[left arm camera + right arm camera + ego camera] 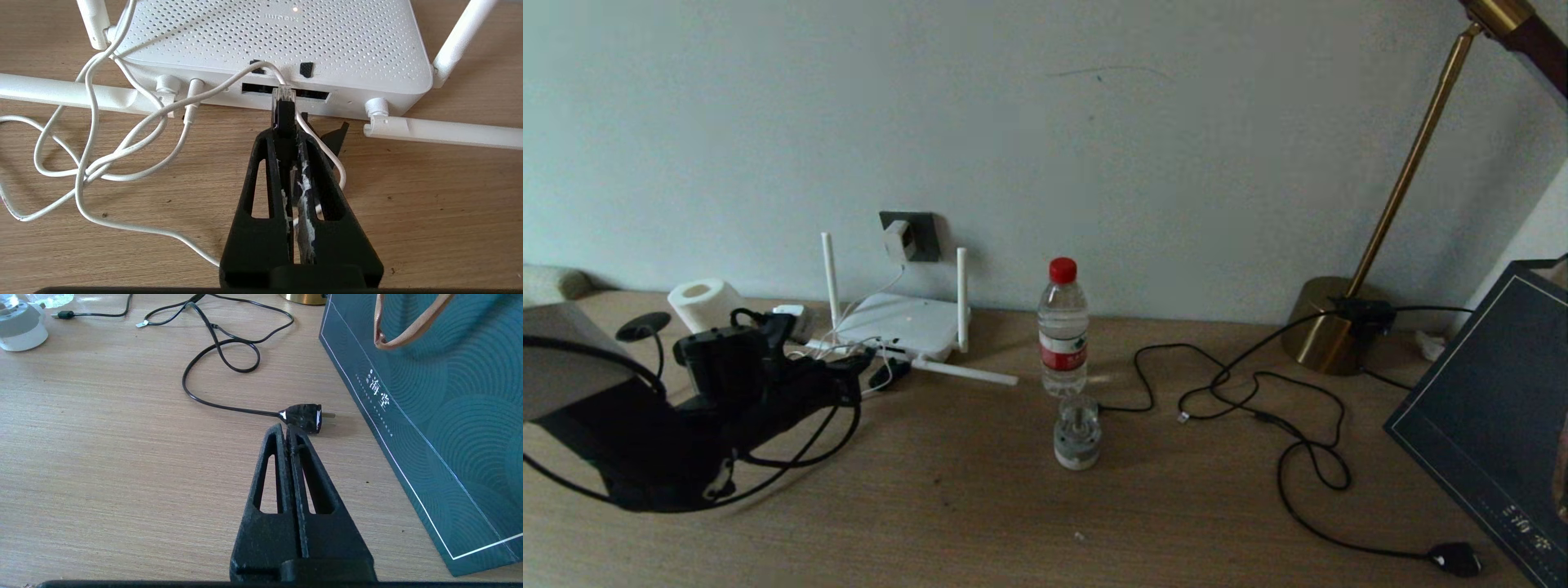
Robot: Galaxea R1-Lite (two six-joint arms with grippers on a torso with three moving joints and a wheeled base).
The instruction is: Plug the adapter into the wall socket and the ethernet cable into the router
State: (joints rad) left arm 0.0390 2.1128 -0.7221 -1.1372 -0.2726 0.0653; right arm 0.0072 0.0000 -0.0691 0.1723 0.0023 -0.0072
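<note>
The white cube adapter (898, 239) sits in the dark grey wall socket (920, 235), and its thin white cord (94, 134) loops down across the table to the router. The white router (900, 324) lies flat below the socket, its dark row of ports (314, 94) facing my left gripper. My left gripper (284, 131) is shut on the black body of the ethernet cable's plug (283, 96). The clear tip stands right at the port row; whether it is inside a port I cannot tell. In the head view the left gripper (854, 371) is at the router's near edge. My right gripper (287, 428) hangs shut and empty over the table.
A water bottle (1063, 327) and a small glass jar (1077, 433) stand mid-table. The black lamp cord (1258, 400) runs from the brass lamp base (1327, 331) to its plug (304, 416) just beyond my right gripper. A dark teal bag (441, 396) stands at the right.
</note>
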